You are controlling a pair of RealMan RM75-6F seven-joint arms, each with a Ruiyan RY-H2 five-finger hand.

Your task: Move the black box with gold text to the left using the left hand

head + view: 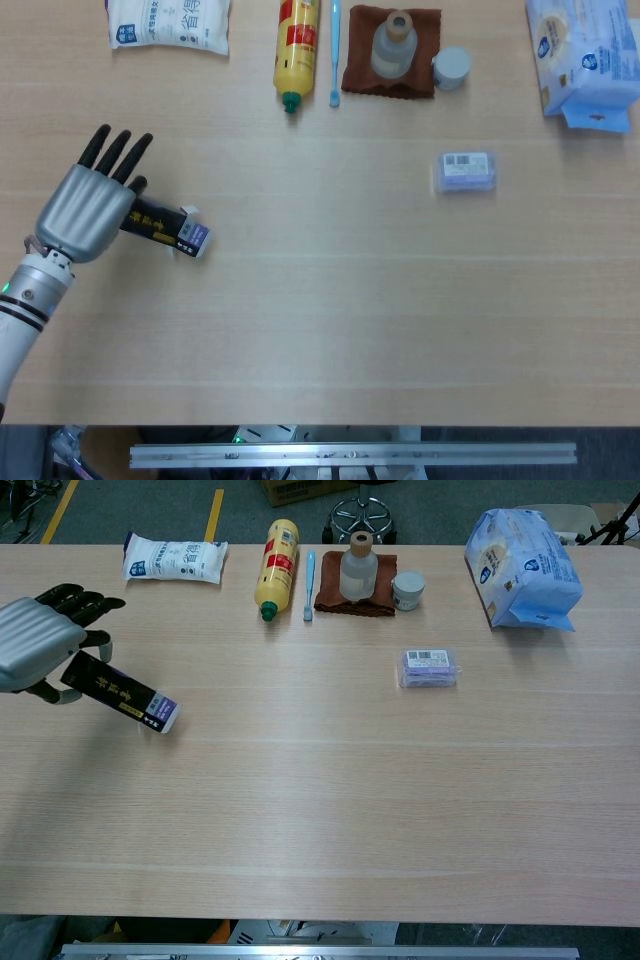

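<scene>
Left hand (88, 208) is gripping one end of the black box with gold text (165, 227); the other fingers (112, 155) are stretched out spread apart, off the box, while the index finger and thumb pinch that end, thumb underneath as the chest view shows. The box is tilting: held end raised, its far end with the white and purple label sloping down toward the table (330, 320). Whether that low end is touching the wood, cannot tell. The right hand is showing in neither view.

Well right of the fingers, a small purple packet (466, 171) is lying flat on the table.

Beyond the fingers, along the far edge: a white bag with blue print (168, 24) lying nearest above them; further right a yellow bottle (295, 50) on its side, green tip pointing this way; just beside it a light blue toothbrush (335, 50); then a brown cloth (391, 65) carrying a clear bottle (393, 45), a small grey jar (452, 67) touching the cloth's right edge. Farthest right, a blue and white tissue pack (585, 60).
</scene>
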